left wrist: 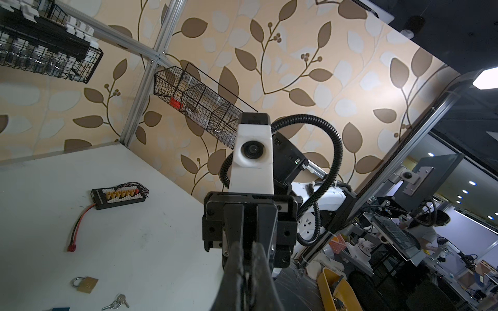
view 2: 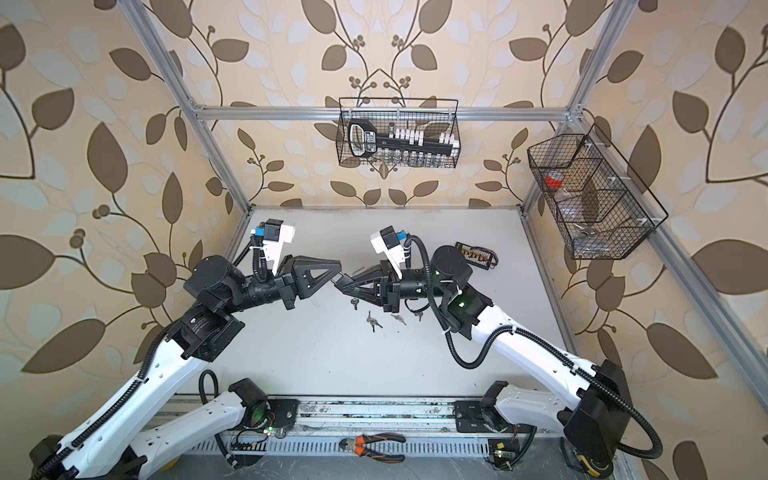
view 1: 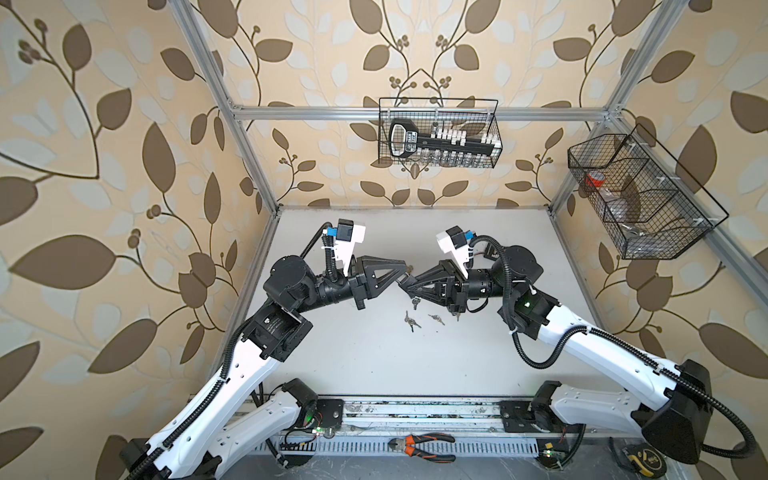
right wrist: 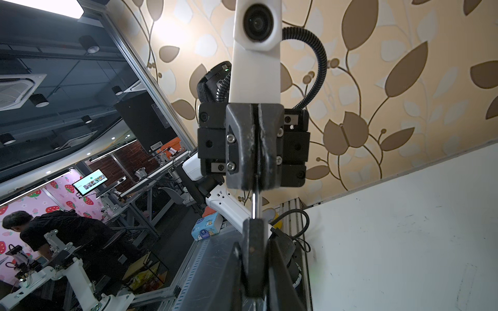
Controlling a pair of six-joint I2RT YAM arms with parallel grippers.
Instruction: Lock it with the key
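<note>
Key bunch [view 1: 414, 302] dangles below; left claw [view 1: 404, 272] and right claw [view 1: 402, 285] both pinch one metal shaft [right wrist: 254, 202] mid-air. Insertion not visible; turning likely outstanding.

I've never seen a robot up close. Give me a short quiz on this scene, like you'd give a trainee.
1. True or false: the left gripper and the right gripper meet tip to tip above the table.
2. What lies by the front rail, near the arm bases? A) a hammer B) pliers C) scissors
3. What colour is the padlock lying on the table?

Key: 1 true; 2 B; 3 brass gold.
</note>
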